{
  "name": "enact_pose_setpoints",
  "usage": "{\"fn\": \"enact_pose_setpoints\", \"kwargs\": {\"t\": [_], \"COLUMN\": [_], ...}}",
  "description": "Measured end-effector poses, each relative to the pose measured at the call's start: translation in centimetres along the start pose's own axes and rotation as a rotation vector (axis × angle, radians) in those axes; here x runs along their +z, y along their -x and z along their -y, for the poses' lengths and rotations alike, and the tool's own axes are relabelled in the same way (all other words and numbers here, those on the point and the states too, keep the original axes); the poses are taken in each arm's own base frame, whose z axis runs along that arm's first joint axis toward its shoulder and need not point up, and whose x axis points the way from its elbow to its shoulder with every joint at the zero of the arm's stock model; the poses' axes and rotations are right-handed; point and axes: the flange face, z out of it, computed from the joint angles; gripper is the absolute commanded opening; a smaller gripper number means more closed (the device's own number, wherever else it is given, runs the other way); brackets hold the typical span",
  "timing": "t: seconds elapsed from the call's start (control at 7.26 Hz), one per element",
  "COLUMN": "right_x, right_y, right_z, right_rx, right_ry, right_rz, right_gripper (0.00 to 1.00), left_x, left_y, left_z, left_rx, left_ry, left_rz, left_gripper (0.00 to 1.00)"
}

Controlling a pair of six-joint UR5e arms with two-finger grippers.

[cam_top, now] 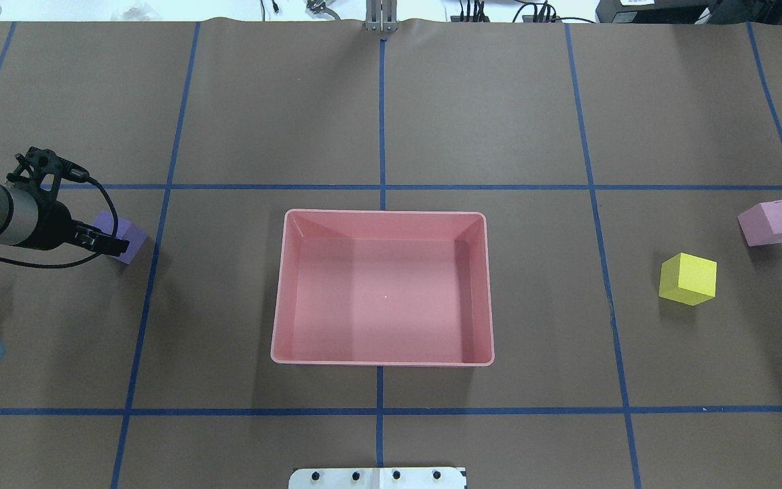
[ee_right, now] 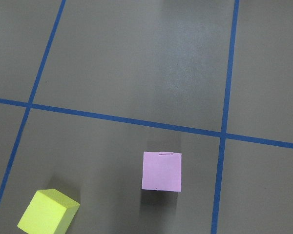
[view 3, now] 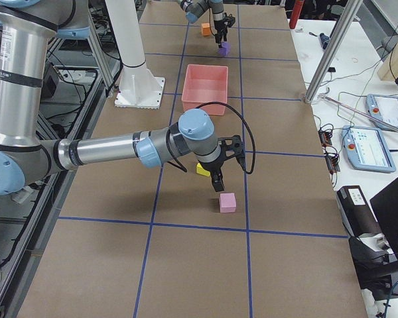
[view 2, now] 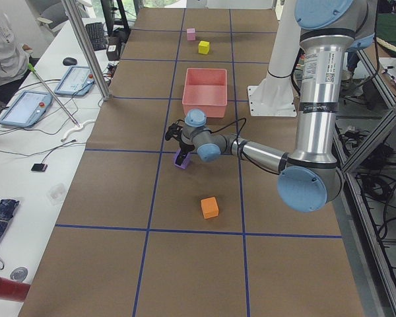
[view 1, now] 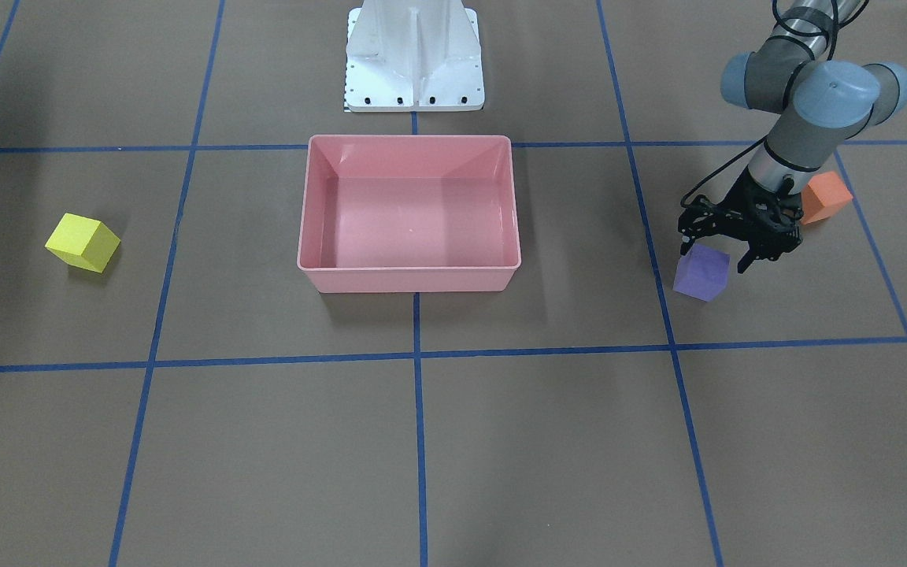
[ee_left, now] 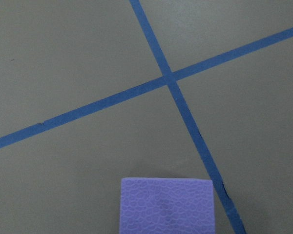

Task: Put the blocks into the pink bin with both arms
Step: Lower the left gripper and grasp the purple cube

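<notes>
My purple block (ee_left: 167, 205) looks like matt foam with a fine pebbled skin. My pink bin (view 1: 409, 279) is smooth plastic with a soft sheen. The table (cam_top: 499, 102) wears matt brown paper crossed by blue tape (cam_top: 381, 122); my left arm (view 1: 800, 130) shows satin grey metal.

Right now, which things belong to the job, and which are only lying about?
Job: pink bin, yellow block, purple block, orange block, light pink block, left pincer, right pincer.
Lying about: white pedestal, two tablets, umbrella.
</notes>
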Motion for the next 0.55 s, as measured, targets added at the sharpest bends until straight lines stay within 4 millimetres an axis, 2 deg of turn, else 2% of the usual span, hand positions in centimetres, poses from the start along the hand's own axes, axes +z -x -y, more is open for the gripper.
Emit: {"fn": "enact_pose_setpoints", "kwargs": {"t": [0.14,0.28,0.41,0.55], "right_x": [0.0,0.0,0.1,0.1], "right_y": [0.0,0.0,-0.1,-0.1], "right_z": [0.0,0.0,0.0,0.0], "right_rx": [0.000,0.000,0.000,0.001], "right_ry": [0.000,0.000,0.001,0.002], "right_rz": [0.000,0.000,0.000,0.000], "right_gripper": [1.00,1.00,1.00,1.00], "left_x": [0.5,0.9,1.0,0.8], "left_y": [-0.3,-1.0,-1.7,-2.2], "left_z": [0.0,0.3,0.6,0.9], "left_rx": [0.001,0.004,0.006,0.008], "left_ry": [0.007,0.009,0.008,0.003], "left_rz": [-0.001,-0.009,-0.016,-0.026], "left_gripper": [0.45,0.16,0.04,0.04]}}
